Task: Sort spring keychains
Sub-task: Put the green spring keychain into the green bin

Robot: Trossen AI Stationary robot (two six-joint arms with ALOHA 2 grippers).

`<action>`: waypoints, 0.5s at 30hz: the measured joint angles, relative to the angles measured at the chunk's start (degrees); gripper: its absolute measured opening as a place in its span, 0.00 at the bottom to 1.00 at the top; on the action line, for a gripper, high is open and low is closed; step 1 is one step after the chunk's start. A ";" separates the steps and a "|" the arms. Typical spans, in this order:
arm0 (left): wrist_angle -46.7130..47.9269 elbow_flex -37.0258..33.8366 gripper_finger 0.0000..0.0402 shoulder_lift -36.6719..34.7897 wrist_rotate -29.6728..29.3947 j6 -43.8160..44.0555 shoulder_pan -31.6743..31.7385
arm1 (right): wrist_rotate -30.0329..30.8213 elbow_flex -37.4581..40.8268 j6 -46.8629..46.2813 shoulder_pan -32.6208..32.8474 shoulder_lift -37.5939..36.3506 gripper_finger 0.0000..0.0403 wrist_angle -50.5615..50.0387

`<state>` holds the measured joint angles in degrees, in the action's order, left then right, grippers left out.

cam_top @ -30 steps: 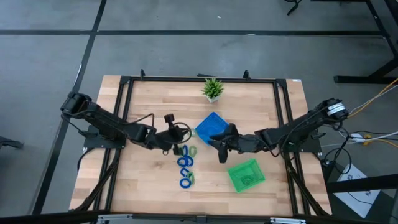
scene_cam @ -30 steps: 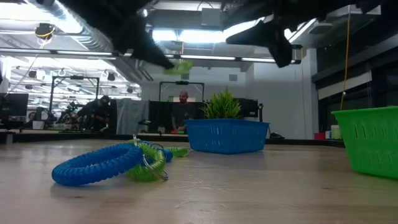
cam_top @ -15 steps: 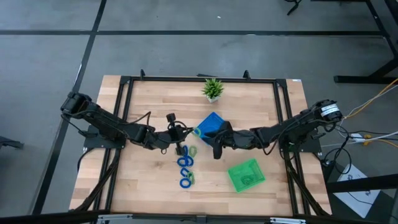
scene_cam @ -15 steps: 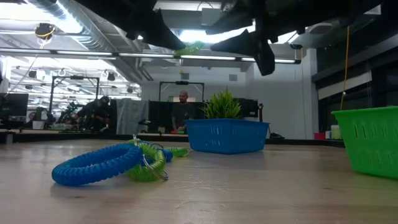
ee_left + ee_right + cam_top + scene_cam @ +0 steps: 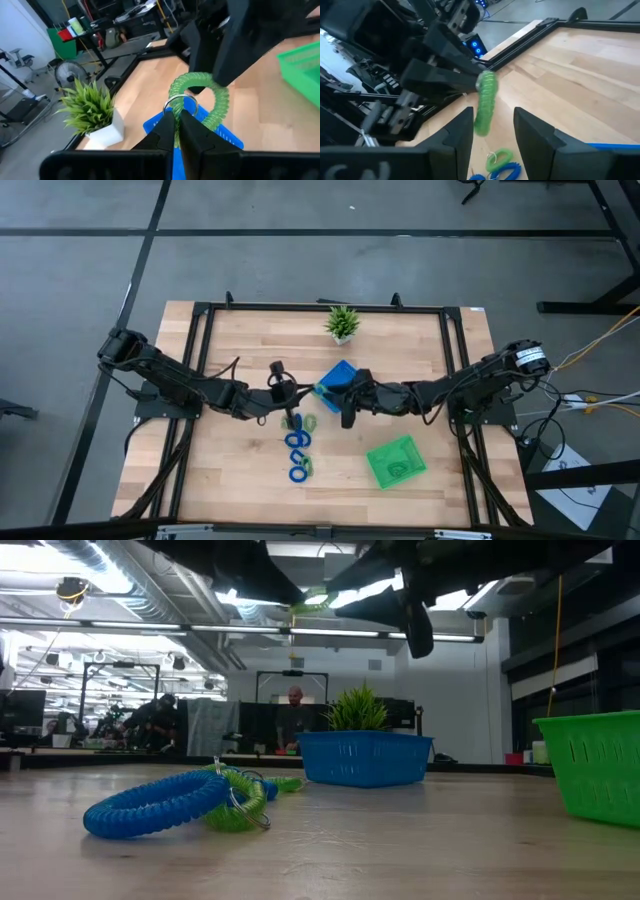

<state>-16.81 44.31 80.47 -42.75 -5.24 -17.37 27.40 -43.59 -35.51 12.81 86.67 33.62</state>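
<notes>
A light green spring keychain point(image 5: 206, 89) hangs in the air over the near-left edge of the blue tray point(image 5: 341, 379). My left gripper point(image 5: 303, 394) is shut on it. My right gripper point(image 5: 334, 397) is open and faces the left one. In the right wrist view its fingers stand on either side of the green coil point(image 5: 485, 102). Several more blue and green keychains point(image 5: 298, 442) lie in a loose pile on the table, nearer than both grippers. In the low view a blue coil point(image 5: 160, 804) lies in front of the green ones. My left gripper pinches the keychain's metal ring point(image 5: 174, 104) between its two fingertips. The green coil stands out beyond the fingers, lifted clear of the table and the tray. My right gripper has a finger on each side of the coil; whether they touch it I cannot tell.
The green tray point(image 5: 396, 461) sits near the table's near-right part and holds green keychains. A small potted plant point(image 5: 342, 323) stands at the far edge. Black frame rails run along the table's left, right and far sides.
My left gripper has carried the green keychain up and toward the table's right. My right gripper has moved toward the table's left and far edge, closing in on the keychain until its open fingers straddle the coil. The pile on the table has stayed put.
</notes>
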 joint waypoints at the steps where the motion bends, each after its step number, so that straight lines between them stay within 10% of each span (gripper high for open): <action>1: -0.57 0.00 0.02 0.00 0.63 -0.05 0.00 | 0.00 0.00 0.00 -0.12 0.00 0.35 -0.01; 15: -2.74 0.00 0.06 0.00 4.83 -0.04 0.97 | 0.02 0.00 4.80 -0.41 0.00 0.14 -0.04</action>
<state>-19.55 44.31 80.47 -37.91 -5.28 -16.39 27.41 -43.59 -30.70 12.40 86.67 33.58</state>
